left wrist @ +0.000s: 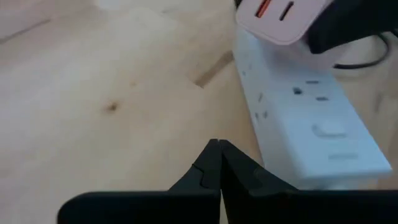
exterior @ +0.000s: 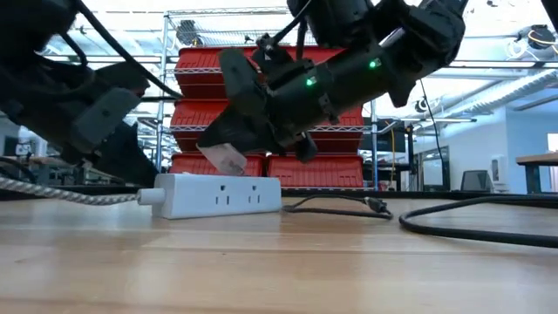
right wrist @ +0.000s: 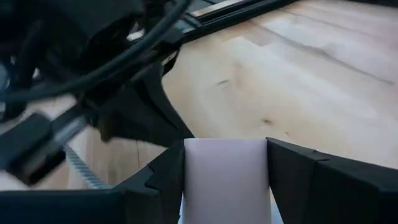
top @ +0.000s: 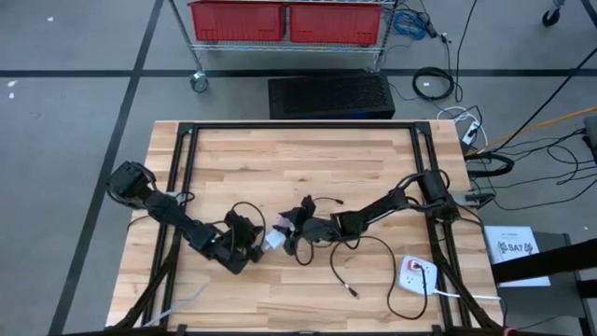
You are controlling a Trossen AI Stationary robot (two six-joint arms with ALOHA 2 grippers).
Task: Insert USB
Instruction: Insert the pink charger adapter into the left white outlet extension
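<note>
R end effector [right wrist: 225, 186] grips charger [right wrist: 225, 174] (above power strip [exterior: 218, 195]); L end effector [left wrist: 219, 171] closed.

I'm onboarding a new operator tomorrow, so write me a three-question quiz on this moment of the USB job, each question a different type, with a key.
1. True or false: the right gripper has its jaws shut on the white USB charger.
2. Multiple choice: the left gripper is (a) wide open over the charger, (b) shut and empty beside the power strip, (c) holding a black cable.
3. Fill in: in the low view, the charger is held tilted just above the ______ end of the power strip's top.

Key
1. True.
2. b.
3. Middle: it hangs over the strip near its outlets, not yet seated.
</note>
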